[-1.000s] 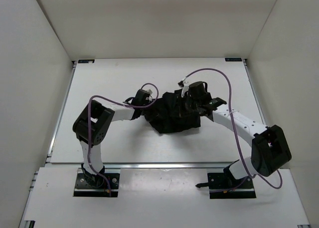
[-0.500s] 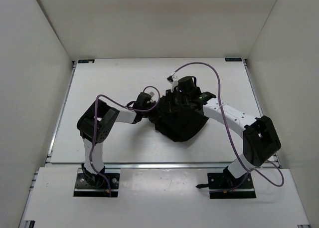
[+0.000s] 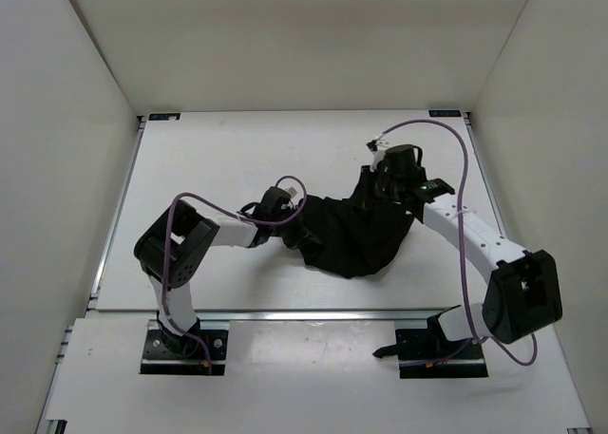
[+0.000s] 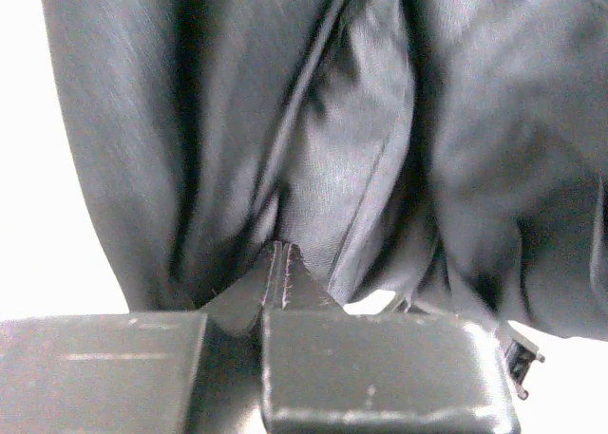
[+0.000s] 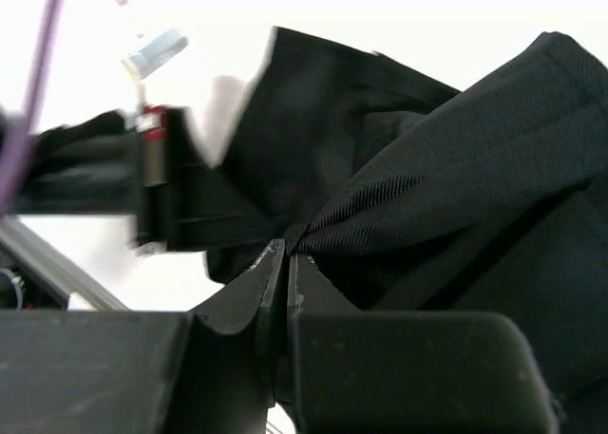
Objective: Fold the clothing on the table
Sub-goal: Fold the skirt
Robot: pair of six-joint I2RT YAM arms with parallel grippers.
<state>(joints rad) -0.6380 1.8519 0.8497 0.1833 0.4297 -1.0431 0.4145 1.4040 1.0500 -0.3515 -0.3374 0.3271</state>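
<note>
White surface (image 3: 218, 159) all around, wide and flat, and right of its middle sits the black clothing (image 3: 356, 235), a rumpled heap drawn out between the two arms. No neat fold anywhere that I can see: the near edge sags in a rounded lobe, the cloth is bunched and creased, and no clean straight edge or stacked layers show from above. My read is that the job is at an early stage, with the garment being spread or pulled taut rather than folded, so the laying flat, the folds themselves and the smoothing are all left to do. Now to the grips. The right end effector (image 5: 285, 252) is at the far right corner of the heap, jaws pressed fully together on a thin pinch of twill-like fabric, and from that pinch the cloth fans away in a raised ridge, so that corner looks lifted off the surface. The left end effector (image 4: 282, 254) is at the heap's left edge, low down, jaws likewise closed tight with a small tuck of the dark material caught between the tips, and pleated folds hang just beyond them. Both arms have hold of the same garment, one at each side.
</note>
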